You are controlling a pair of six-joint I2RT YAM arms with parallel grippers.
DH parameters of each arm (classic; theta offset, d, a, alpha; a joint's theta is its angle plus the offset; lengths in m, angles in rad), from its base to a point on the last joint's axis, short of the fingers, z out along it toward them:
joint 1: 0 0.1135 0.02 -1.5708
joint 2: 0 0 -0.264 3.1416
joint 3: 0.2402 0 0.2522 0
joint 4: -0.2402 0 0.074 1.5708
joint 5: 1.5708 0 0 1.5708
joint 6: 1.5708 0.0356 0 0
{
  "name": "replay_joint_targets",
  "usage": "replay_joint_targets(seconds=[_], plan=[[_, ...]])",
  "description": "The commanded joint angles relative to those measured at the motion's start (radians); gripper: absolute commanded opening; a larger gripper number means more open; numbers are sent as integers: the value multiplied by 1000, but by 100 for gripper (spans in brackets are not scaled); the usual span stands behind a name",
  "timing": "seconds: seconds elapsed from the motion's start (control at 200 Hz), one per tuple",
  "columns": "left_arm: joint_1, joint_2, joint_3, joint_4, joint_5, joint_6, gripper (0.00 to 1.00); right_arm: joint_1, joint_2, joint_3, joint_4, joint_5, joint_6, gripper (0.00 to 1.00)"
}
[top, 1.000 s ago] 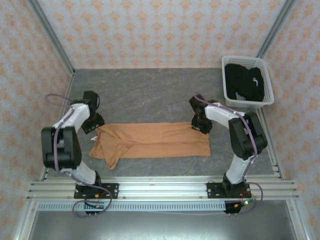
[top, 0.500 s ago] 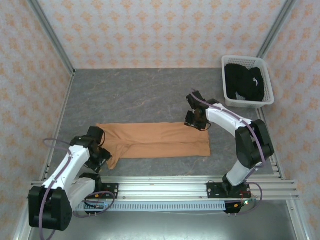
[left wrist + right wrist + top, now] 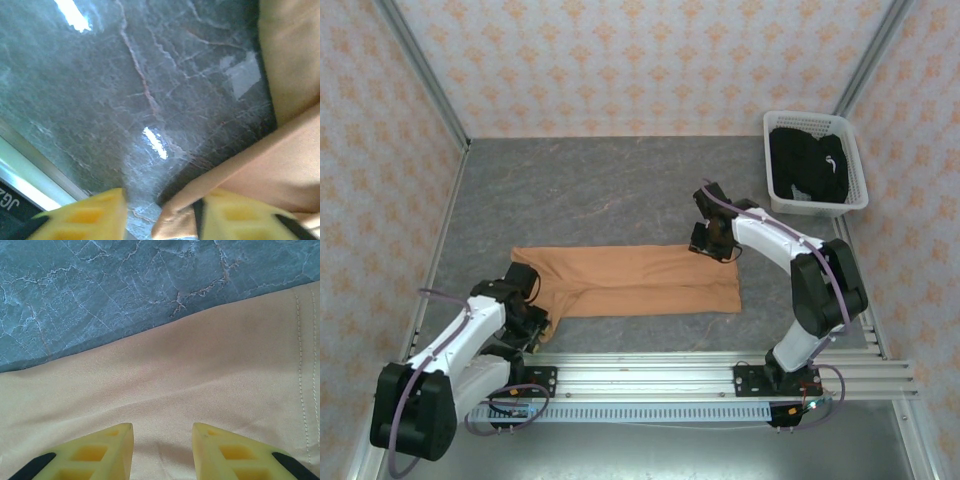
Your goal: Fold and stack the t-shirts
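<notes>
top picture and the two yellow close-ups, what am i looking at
Two robot arms are bolted at the table's near edge. The wide picture looks down from above them; each close-up comes from a camera on one wrist, and the yellow bits are that arm's fingers. An orange t-shirt lies flat, folded into a long strip. The left fingers stand open around its near-left tip; the right fingers sit open over its far-right edge. Nothing looks gripped yet. A black t-shirt waits in the white basket.
</notes>
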Motion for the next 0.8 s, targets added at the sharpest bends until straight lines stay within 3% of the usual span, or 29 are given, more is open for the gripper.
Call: replay_joint_targets(seconds=[0.0, 0.09, 0.41, 0.796], plan=[[-14, 45, 4, 106, -68, -14, 17, 3, -33, -23, 11, 4, 4, 36], [-15, 20, 25, 65, -96, -6, 0, 3, -39, -27, 11, 10, 3, 36], [-44, -196, 55, -91, -9, -87, 0, 3, -41, -28, 22, 12, 4, 36], [-208, -134, 175, -74, 8, -129, 0, 3, -35, -25, 18, 16, -2, 36]])
